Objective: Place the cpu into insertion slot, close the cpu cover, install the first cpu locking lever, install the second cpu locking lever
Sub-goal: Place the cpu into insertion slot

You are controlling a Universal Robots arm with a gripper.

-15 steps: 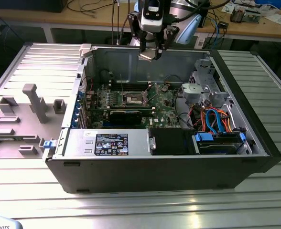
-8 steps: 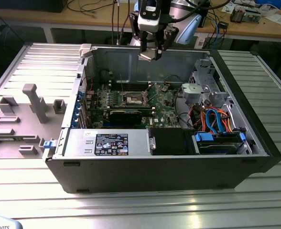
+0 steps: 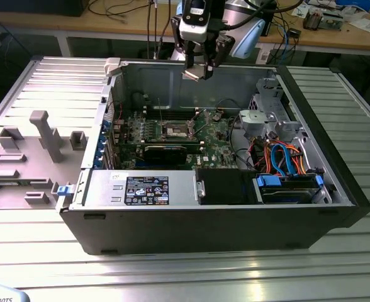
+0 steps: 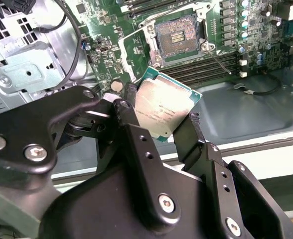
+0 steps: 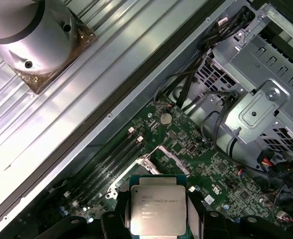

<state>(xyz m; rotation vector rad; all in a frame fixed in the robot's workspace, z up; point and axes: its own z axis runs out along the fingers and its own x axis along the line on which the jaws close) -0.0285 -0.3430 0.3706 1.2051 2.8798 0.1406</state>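
The hand (image 4: 161, 113) is clamped on the cpu (image 4: 164, 105). One black finger (image 4: 128, 107) presses on one edge and the other finger presses on the opposite edge. The cpu is flat between them with its silver top toward both wrist cameras, and a green border shows around the metal. In the exterior view the hand (image 3: 197, 70) hangs in the air above the back wall of an open computer case (image 3: 204, 220), and it touches nothing else.

Under the hand lies the green mainboard (image 3: 218, 148) on the floor of the case. The slot (image 4: 179, 36) is well apart from the cpu and it is uncovered: its dark centre with the contacts is bare inside the silver rim. A thin silver frame just beside the slot seems to be the cover (image 4: 132, 52), swung open, but I cannot see it well. A thin wire lever (image 4: 221, 64) lies free across the long memory slots (image 4: 201, 74), which run just beside the slot. A round coin battery (image 5: 165, 118) sits on the board near the slot.

Further out in the case are a black expansion card (image 3: 166, 151), a grey metal drive cage (image 3: 267, 116), and a silver box with a label (image 3: 141, 189) against the front wall. The case stands in the middle of the ribbed metal table (image 3: 172, 270). A grey tray with blocks (image 3: 28, 157) lies at the table's edge on the exterior view's left.
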